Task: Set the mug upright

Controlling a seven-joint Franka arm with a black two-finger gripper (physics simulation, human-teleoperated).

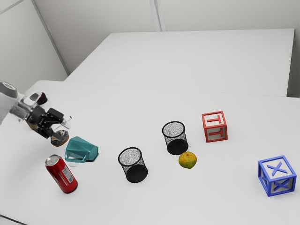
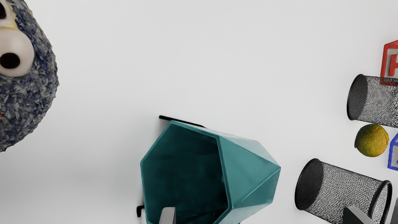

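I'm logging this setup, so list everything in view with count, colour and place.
Mug: one, teal, lying on its side
Can: one, red, beside the mug
Mesh cups: two, black, upright mid-table
Citrus fruit: one, yellow-green, beside one cup
T block: one, red and white, behind the fruit
X block: one, blue and white, exterior view's far right
Eyed object: one, blue-grey, near the mug's mouth
Dark red thing: one, half hidden behind my arm
Thin bits: two, black, by the mug's rim
Table: one, white, underneath
Claw: one, black, open above the mug
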